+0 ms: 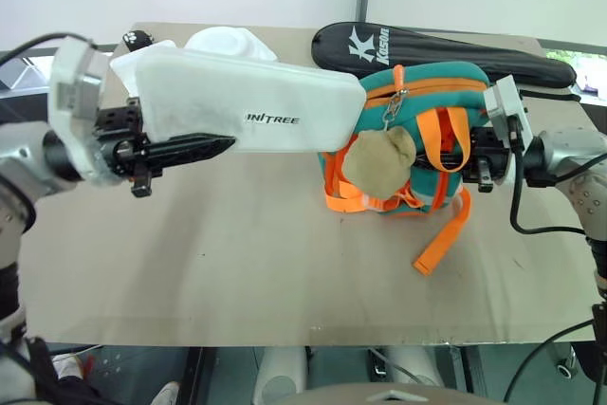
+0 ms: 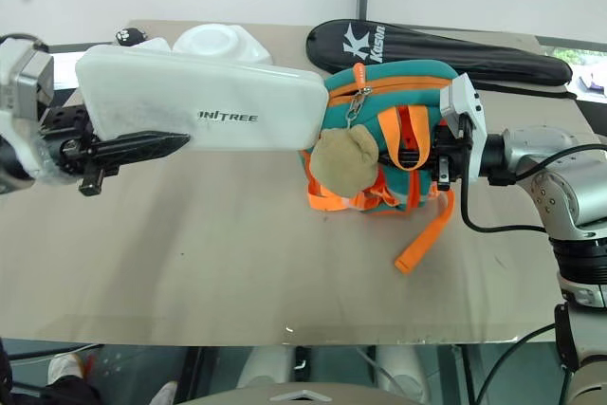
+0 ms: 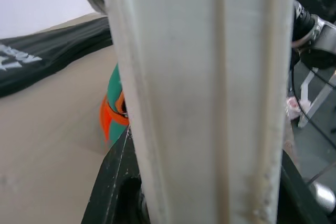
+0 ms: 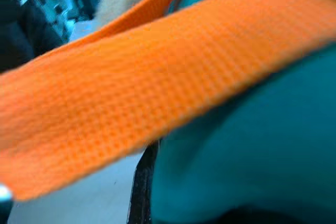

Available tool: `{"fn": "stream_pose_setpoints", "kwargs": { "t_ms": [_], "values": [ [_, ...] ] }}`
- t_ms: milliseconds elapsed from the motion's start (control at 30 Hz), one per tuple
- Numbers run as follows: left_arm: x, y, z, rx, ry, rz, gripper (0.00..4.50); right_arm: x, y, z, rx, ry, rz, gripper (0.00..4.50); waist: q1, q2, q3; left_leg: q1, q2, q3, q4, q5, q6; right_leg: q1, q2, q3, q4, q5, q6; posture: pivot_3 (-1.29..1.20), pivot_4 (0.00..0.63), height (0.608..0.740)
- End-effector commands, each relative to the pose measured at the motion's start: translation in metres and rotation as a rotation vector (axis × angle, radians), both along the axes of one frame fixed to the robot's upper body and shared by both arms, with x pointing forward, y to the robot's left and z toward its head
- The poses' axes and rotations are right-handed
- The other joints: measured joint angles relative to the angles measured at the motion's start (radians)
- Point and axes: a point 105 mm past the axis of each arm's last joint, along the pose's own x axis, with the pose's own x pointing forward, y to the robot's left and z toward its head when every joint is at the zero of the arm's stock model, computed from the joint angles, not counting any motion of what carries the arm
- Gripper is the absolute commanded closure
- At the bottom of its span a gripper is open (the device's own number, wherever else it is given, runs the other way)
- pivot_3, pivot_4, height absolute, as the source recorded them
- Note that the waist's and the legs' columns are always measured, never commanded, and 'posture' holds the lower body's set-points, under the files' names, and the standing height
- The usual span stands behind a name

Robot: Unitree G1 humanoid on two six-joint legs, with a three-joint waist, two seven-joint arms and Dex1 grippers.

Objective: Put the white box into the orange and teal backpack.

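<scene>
The left gripper [image 1: 204,146] grasps the white box [image 1: 251,111] lengthwise, its far end touching the orange and teal backpack [image 1: 427,130], whose strap the right gripper [image 1: 467,160] pinches.

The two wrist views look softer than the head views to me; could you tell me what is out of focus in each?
Left wrist view: the white box sits close and its ridges read fairly clearly, while the table behind blurs. Right wrist view: an orange strap of the orange and teal backpack crosses the lens, its weave fairly clear against a blurred background, with teal fabric beneath. Both eye views are sharp and evenly lit.
</scene>
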Motion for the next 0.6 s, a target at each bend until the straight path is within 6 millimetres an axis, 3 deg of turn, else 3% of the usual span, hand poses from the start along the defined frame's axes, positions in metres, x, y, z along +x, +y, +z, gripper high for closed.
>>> {"fn": "stream_pose_setpoints", "kwargs": {
  "t_ms": [33, 133, 367, 600],
  "values": [
    [0.013, -0.004, 0.001, 0.115, -0.081, -0.066, 3.29, -0.005, -0.002, 0.008, -0.057, -0.077, 0.048, 4.48, 0.008, 0.0, 0.0, 0.0, 0.0, 0.0, 0.0, 0.0, 0.0, 0.0, 0.0, 0.0, 0.0, 0.0, 0.0, 0.0, 0.15, 0.74],
    [0.021, -0.005, 0.005, 0.168, -0.113, -0.105, 3.29, -0.008, -0.002, 0.006, -0.081, -0.077, 0.074, 4.48, 0.014, 0.0, 0.0, 0.0, 0.0, 0.001, 0.002, 0.0, 0.0, 0.0, 0.0, 0.0, 0.0, 0.0, 0.0, 0.0, 0.15, 0.74],
    [0.035, -0.005, 0.035, 0.188, -0.154, -0.161, 3.29, -0.009, -0.007, 0.005, -0.107, -0.092, 0.066, 4.48, 0.012, 0.0, 0.0, -0.002, 0.0, 0.0, 0.005, 0.0, 0.0, 0.0, 0.0, 0.0, 0.001, 0.0, 0.001, 0.0, 0.15, 0.74],
    [0.042, -0.007, 0.031, 0.178, -0.155, -0.169, 3.29, -0.01, -0.007, 0.009, -0.072, -0.094, 0.041, 4.48, 0.013, 0.0, 0.0, -0.002, 0.001, 0.0, 0.005, 0.0, 0.0, 0.0, 0.001, 0.0, 0.002, 0.001, 0.003, 0.0, 0.15, 0.74]
  ]
}}
